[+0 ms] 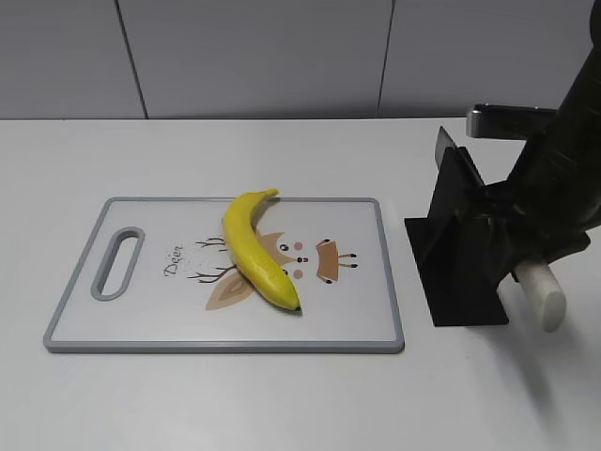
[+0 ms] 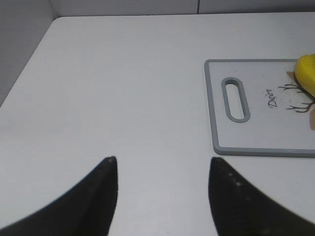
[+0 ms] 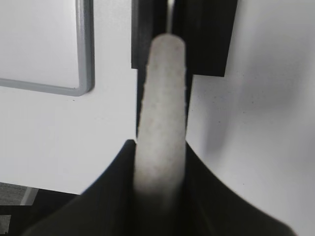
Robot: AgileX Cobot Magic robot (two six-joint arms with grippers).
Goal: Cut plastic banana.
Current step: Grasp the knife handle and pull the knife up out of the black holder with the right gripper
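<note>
The plastic banana (image 1: 254, 249) is bright yellow and curved. It lies whole on the white cutting board (image 1: 141, 329) with its dark tip toward the front. Its edge shows in the left wrist view (image 2: 307, 73). My right gripper (image 3: 158, 145) is shut on the white knife handle (image 3: 161, 98) at the black knife holder (image 1: 460, 244); the blade is hidden. In the exterior view the right gripper (image 1: 522, 256) is right of the board and the handle end (image 1: 545, 299) sticks out. My left gripper (image 2: 162, 160) is open and empty above bare table left of the board.
The board has a grey rim (image 2: 256, 152), a handle slot (image 2: 236, 99) at its left end and a deer drawing. The black holder (image 3: 206, 34) stands just right of the board's corner (image 3: 86, 59). A grey wall runs behind the white table.
</note>
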